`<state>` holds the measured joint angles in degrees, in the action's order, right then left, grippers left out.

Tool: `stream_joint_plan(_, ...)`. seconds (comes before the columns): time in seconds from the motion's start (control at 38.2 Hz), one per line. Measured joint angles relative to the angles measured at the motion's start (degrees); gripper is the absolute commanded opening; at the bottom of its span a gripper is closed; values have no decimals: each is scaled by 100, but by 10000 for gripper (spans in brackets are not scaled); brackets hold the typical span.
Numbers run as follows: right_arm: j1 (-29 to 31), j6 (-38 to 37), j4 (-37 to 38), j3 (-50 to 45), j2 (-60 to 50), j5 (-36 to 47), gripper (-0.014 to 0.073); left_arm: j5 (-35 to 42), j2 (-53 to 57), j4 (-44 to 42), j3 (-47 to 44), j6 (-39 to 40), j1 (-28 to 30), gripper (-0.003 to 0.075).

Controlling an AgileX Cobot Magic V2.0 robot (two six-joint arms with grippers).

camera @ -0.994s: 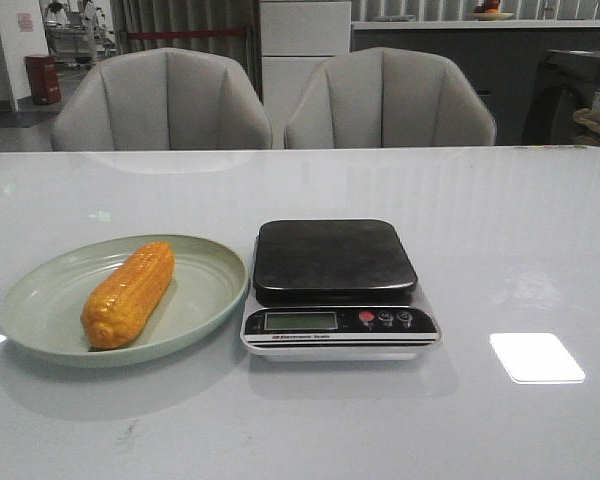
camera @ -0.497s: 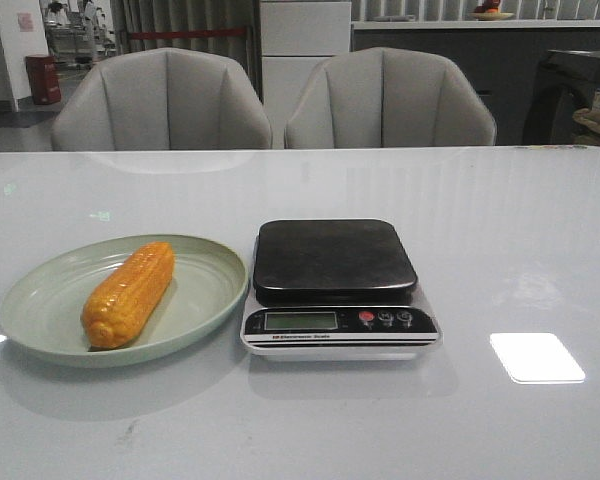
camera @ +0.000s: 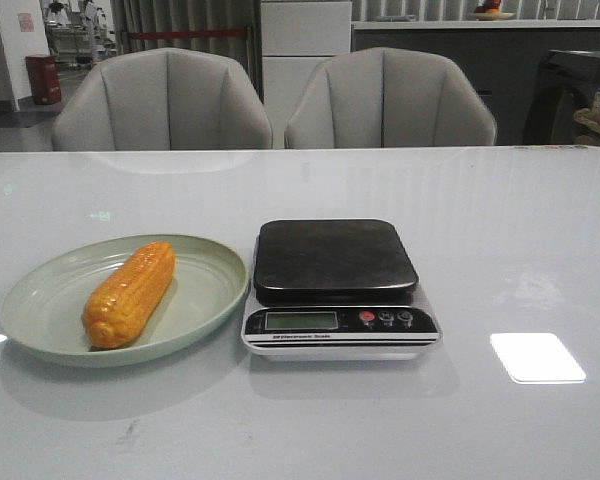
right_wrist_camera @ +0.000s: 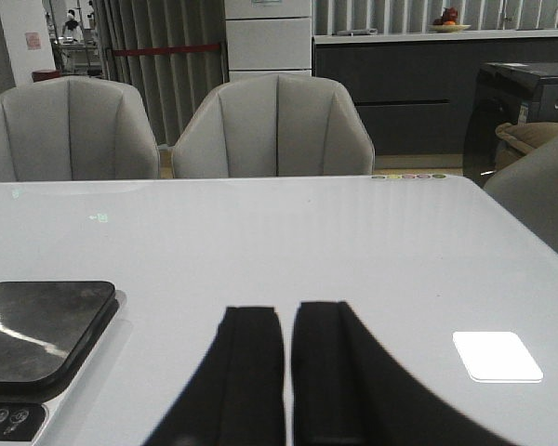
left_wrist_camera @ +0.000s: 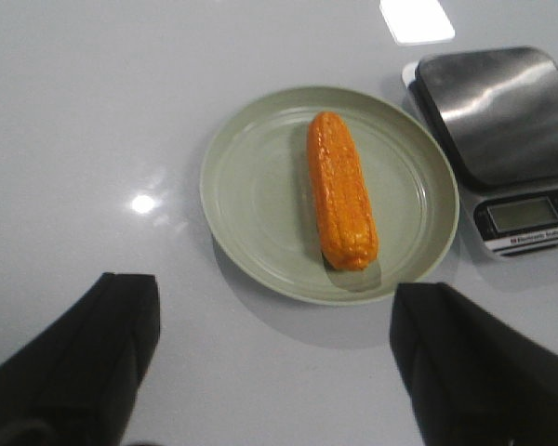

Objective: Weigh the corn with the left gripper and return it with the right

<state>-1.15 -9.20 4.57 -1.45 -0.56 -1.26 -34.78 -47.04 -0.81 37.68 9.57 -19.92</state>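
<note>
The orange-yellow corn [camera: 130, 293] lies on a pale green plate [camera: 40, 300] at the table's left, next to a kitchen scale [camera: 335, 260] with a bare dark platform. In the left wrist view the corn [left_wrist_camera: 340, 189] lies along the plate [left_wrist_camera: 251, 186], with the scale [left_wrist_camera: 502, 111] beside it. My left gripper [left_wrist_camera: 279, 311] is open and empty, above the table short of the plate. My right gripper [right_wrist_camera: 288, 321] is partly open and empty, low over the table beside the scale [right_wrist_camera: 37, 330]. Neither gripper shows in the front view.
Two grey chairs [camera: 165, 100] [camera: 385, 100] stand behind the table's far edge. A bright light reflection [camera: 536, 357] lies on the white table to the right of the scale. A dark counter runs along the back of the room.
</note>
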Motion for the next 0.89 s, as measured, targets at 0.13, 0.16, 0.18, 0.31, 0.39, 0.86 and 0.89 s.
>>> stream_joint_plan(0.13, 0, 0, 0, 0, 0, 0, 197, 44, -836, 20, 199, 0, -264, 565)
stream_joint_plan(0.16, 0, 0, 0, 0, 0, 0, 197, 72, -1010, 20, 247, 0, -304, 565)
stream_joint_plan(0.18, 0, 0, 0, 0, 0, 0, 197, 103, -1138, 20, 279, 0, -353, 565)
stream_joint_plan(0.31, 0, 0, 0, 0, 0, 0, 197, 299, -1883, 81, 471, 0, -507, 565)
stream_joint_plan(0.39, 0, 0, 0, 0, 0, 0, 197, 365, -2298, 81, 596, 0, -521, 565)
stream_joint_plan(0.86, 0, 0, 0, 0, 0, 0, 197, 605, -4328, 488, 1442, 0, -542, 565)
stream_joint_plan(0.89, 0, 0, 0, 0, 0, 0, 197, 617, -4401, 504, 1485, 0, -543, 565)
